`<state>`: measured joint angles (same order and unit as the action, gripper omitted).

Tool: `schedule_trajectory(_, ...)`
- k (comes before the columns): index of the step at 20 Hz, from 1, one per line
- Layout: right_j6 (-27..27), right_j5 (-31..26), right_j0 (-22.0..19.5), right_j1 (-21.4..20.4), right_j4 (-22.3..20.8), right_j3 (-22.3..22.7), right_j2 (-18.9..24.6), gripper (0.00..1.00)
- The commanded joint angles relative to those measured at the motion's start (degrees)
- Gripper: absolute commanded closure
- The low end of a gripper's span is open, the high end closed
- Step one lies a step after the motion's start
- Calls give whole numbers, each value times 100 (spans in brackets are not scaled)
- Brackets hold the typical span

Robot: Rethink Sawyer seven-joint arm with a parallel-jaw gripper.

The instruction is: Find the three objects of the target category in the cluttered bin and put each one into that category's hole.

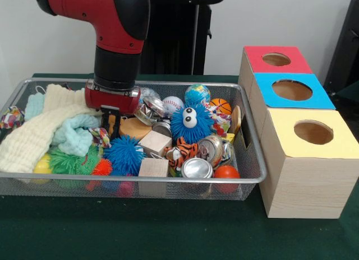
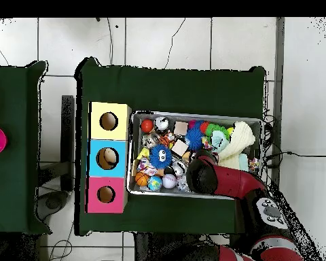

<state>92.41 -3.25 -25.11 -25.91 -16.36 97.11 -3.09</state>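
Note:
A wire mesh bin (image 1: 140,177) (image 2: 193,114) holds mixed clutter. My gripper (image 1: 111,124) hangs under the red arm (image 2: 201,175), down in the bin's left-middle. It sits between a light blue cloth (image 1: 76,134) and a round wooden disc (image 1: 136,127). Nothing shows as held. Nearby lie a blue spiky ball with eyes (image 1: 190,122), a plain blue spiky ball (image 1: 124,154), two wooden blocks (image 1: 155,142), crushed cans (image 1: 197,167), a baseball (image 1: 173,104), a globe ball (image 1: 197,94) and a red ball (image 1: 226,172). In the overhead view the arm hides the gripper.
Right of the bin stand three wooden boxes with round holes: red (image 1: 276,59) (image 2: 106,194), blue (image 1: 291,90) (image 2: 108,158), yellow (image 1: 313,132) (image 2: 109,121). A cream cloth (image 1: 33,134) fills the bin's left end. A second green table (image 2: 13,146) stands apart.

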Motion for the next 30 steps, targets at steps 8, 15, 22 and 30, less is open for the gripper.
schedule_trajectory(8, 276, -1008, -66, -226, -74, 170, 314, 100)
schedule_trajectory(15, 553, -1637, 64, -1241, 335, 605, 376, 100)
schedule_trajectory(22, 806, -2035, 252, -1865, 626, 822, 301, 100)
schedule_trajectory(30, 902, -2217, 363, -2175, 893, 956, 265, 100)
